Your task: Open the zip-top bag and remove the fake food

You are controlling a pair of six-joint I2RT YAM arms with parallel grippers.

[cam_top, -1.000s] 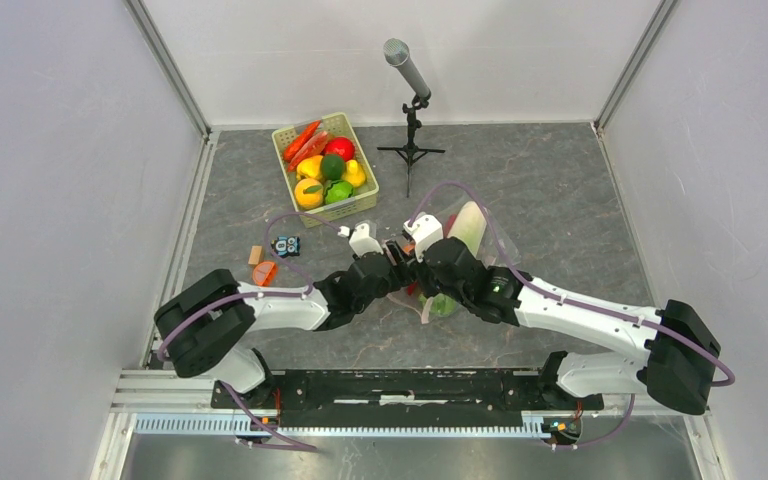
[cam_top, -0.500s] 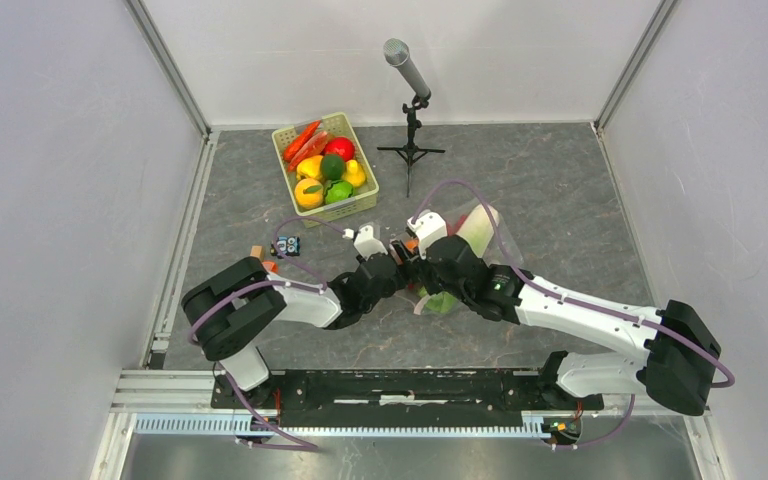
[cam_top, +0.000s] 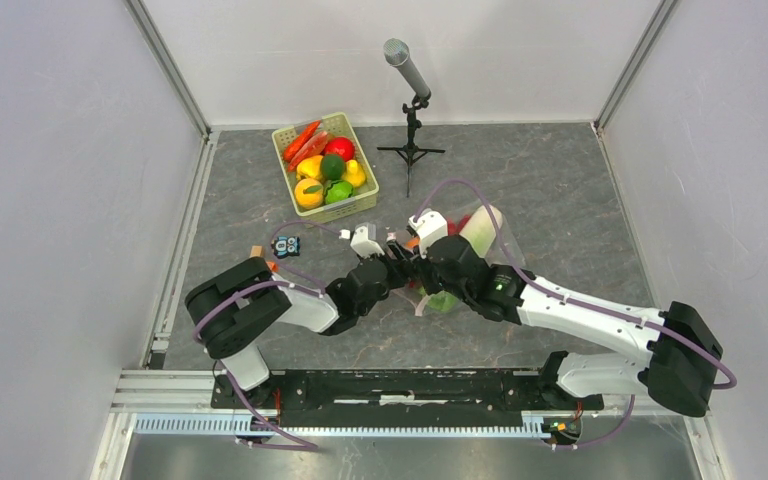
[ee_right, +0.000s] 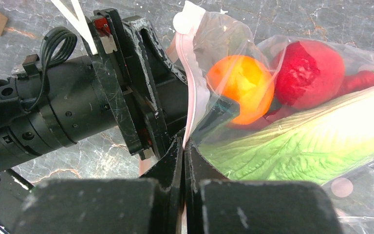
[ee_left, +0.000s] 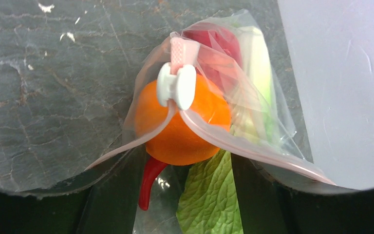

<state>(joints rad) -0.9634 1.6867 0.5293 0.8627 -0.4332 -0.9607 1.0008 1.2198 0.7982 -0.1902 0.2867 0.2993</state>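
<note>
The zip-top bag (cam_top: 480,243) lies mid-table, its pink zip strip (ee_left: 253,148) parted into a V below the white slider (ee_left: 176,87). Inside it are the fake food pieces: a round orange (ee_left: 180,129), a red piece (ee_right: 309,73), a thin red stem (ee_left: 147,183) and the leafy cabbage (ee_right: 311,141). My left gripper (ee_left: 185,163) is open at the bag's mouth, its fingers (ee_left: 109,195) spread either side of the orange and leaf; the top view shows it too (cam_top: 403,263). My right gripper (ee_right: 184,145) is shut on the zip strip; it also shows in the top view (cam_top: 416,268).
A green basket (cam_top: 358,205) of toy produce stands at the back left. A microphone on a small tripod (cam_top: 412,95) stands behind the bag. A small blue toy (cam_top: 286,246) and a wooden block (cam_top: 256,250) lie left of the arms. Walls close in both sides.
My left arm has folded in but its gripper has barely moved, still at the bag's mouth. The bag and cabbage have shifted slightly up and right. The right gripper keeps its hold.
</note>
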